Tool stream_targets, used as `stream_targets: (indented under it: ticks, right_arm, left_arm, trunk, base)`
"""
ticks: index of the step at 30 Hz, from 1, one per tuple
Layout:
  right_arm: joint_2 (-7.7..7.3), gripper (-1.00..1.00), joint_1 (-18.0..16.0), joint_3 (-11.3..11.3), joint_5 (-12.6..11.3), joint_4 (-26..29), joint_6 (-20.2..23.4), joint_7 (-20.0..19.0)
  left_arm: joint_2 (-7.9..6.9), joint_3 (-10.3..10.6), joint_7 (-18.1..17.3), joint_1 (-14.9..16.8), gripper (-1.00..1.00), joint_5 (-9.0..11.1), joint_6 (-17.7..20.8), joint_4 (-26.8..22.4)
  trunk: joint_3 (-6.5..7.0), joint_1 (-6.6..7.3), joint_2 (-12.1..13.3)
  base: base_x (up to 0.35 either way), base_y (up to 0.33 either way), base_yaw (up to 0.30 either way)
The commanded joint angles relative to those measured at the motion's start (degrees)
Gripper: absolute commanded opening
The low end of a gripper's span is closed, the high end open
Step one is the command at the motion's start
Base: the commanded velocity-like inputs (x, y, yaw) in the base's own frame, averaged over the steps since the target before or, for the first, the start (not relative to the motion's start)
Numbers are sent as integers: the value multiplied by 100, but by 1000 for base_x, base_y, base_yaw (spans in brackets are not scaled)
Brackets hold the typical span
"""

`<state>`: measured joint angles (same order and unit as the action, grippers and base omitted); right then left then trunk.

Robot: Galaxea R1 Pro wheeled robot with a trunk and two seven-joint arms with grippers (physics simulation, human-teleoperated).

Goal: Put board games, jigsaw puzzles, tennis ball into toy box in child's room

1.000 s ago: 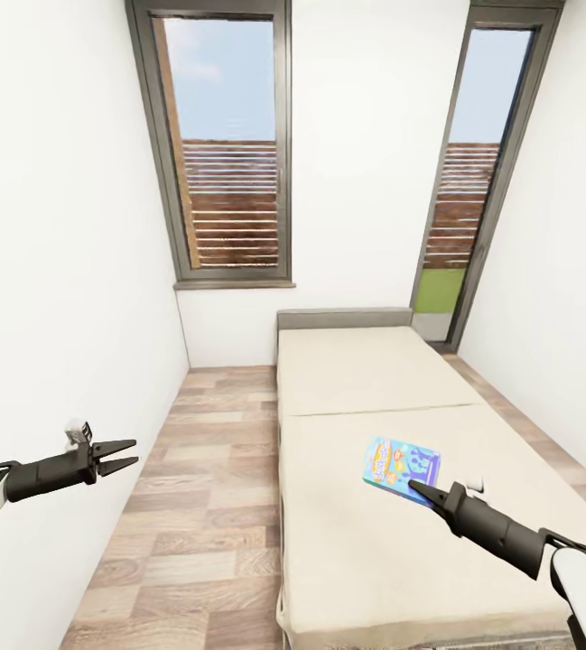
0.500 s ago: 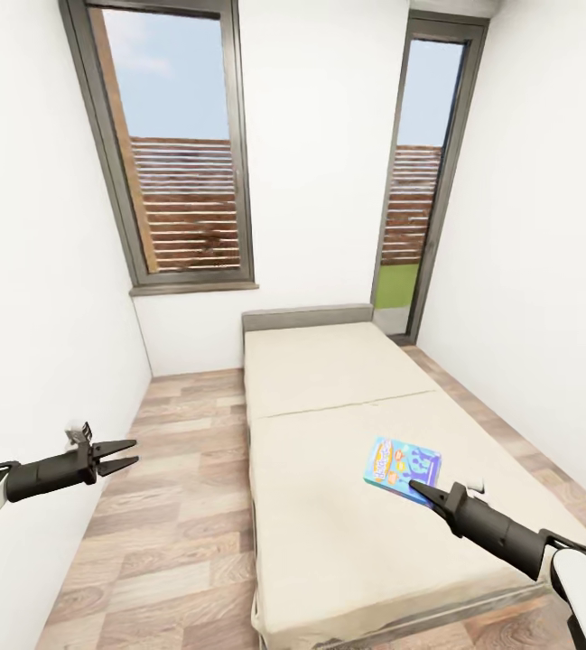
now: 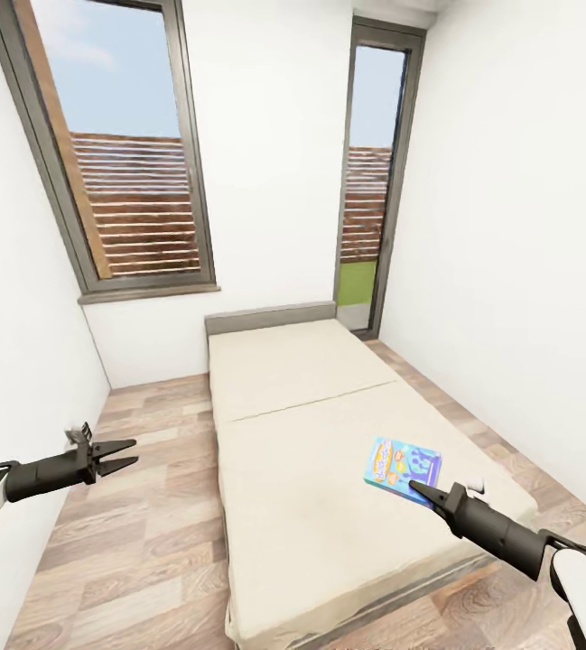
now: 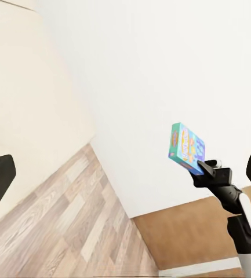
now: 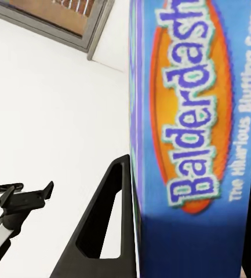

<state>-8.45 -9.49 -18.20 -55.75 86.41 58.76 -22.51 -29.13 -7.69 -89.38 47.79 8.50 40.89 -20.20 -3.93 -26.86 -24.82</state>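
Carrying board game [image 3: 402,462] clamped in R gripper [image 3: 416,488], clear of bed [image 3: 311,433], for toy-box run | L gripper [image 3: 123,454] hanging open, holding nothing, free as spare.

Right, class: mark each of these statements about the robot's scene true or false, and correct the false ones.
1. The right gripper holds a board game. True.
2. The game's box reads "Monopoly". False: the right wrist view shows "Balderdash" on it.
3. The left gripper is open and empty. True.
4. The game lies flat on the bed. False: the left wrist view shows it held up in the air by the gripper.
5. The floor is carpeted. False: it is wood planking.
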Motion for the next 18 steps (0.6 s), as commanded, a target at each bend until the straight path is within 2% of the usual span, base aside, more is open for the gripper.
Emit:
stream_targets:
  ticks: [1,6,18]
  right_arm:
    - [1,-100,-9,-7,11,-1,30,-61]
    - [1,-100,-9,-8,11,-1,30,-61]
    - [1,-100,-9,-8,11,-1,30,-61]
  left_arm:
    - [0,-4,-17,3,100,-7,60,-2]
    - [3,-3,-3,3,100,-7,54,-2]
    - [4,-4,-1,3,100,-4,-98,-2]
  trunk:
    - [-12,-3,-12]
    - [-12,-3,-12]
    - [-12,-3,-12]
  base:
    - [18,-18,-281]
    - [122,-138,-281]
    - [169,-239,-281]
